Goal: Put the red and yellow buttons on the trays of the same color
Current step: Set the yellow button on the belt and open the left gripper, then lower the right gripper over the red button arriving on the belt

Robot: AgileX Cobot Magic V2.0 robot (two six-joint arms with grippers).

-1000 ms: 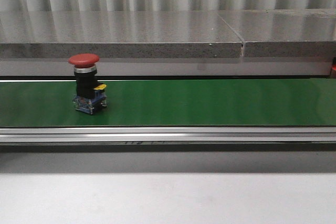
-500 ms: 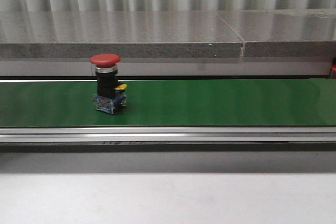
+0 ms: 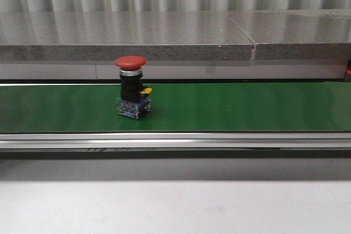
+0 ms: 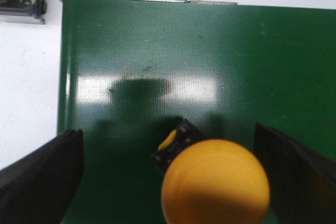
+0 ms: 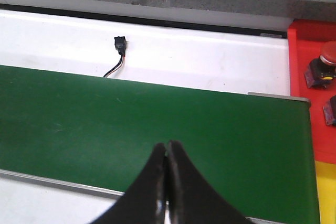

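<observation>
Rightward along the belt (image 3: 247,108) rides the red button (image 3: 131,87); left gripper (image 4: 168,182) gapes around a yellow button (image 4: 215,182), right gripper (image 5: 167,156) closed, empty.

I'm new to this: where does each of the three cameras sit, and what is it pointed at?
Front view: looks forward across the green belt at the red button; no arm shows.
Left wrist view: looks down between open fingers at a yellow button.
Right wrist view: looks over its closed right gripper toward the red tray.
All three share the belt.
</observation>
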